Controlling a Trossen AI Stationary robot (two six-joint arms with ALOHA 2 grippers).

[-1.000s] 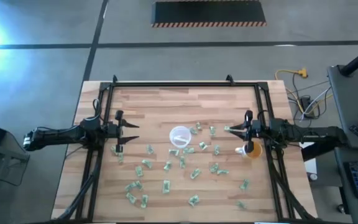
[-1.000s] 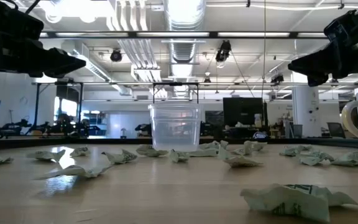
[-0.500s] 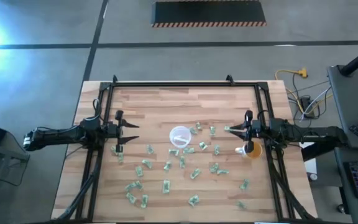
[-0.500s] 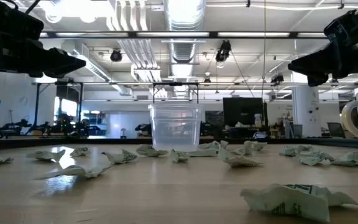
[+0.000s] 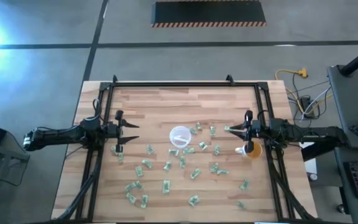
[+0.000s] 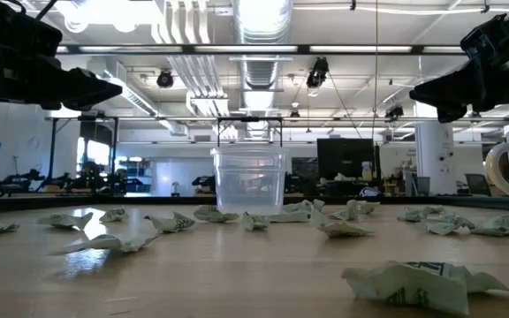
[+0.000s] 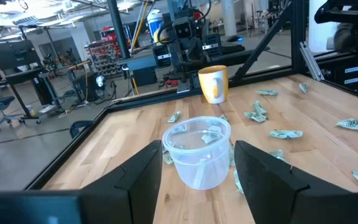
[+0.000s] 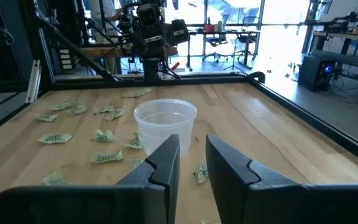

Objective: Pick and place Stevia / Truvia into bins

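Note:
Several crumpled green-and-white packets [image 5: 166, 185] lie scattered on the wooden table, around and on the near side of the translucent white cup [image 5: 179, 137], which stands upright mid-table. No packet lies inside the cup [image 7: 211, 134]. My left gripper [image 5: 131, 133] hovers open at the table's left side, pointing at the cup [image 7: 197, 151]. My right gripper [image 5: 229, 130] hovers at the right side, its fingers slightly apart, also pointing at the cup [image 8: 165, 124]. Both are above the table and hold nothing.
An orange mug [image 5: 251, 150] stands just under the right arm's wrist, seen beyond the cup as the orange mug [image 7: 214, 83] in the left wrist view. A black frame [image 5: 173, 83] borders the table. Bare wood lies along the far half of the table.

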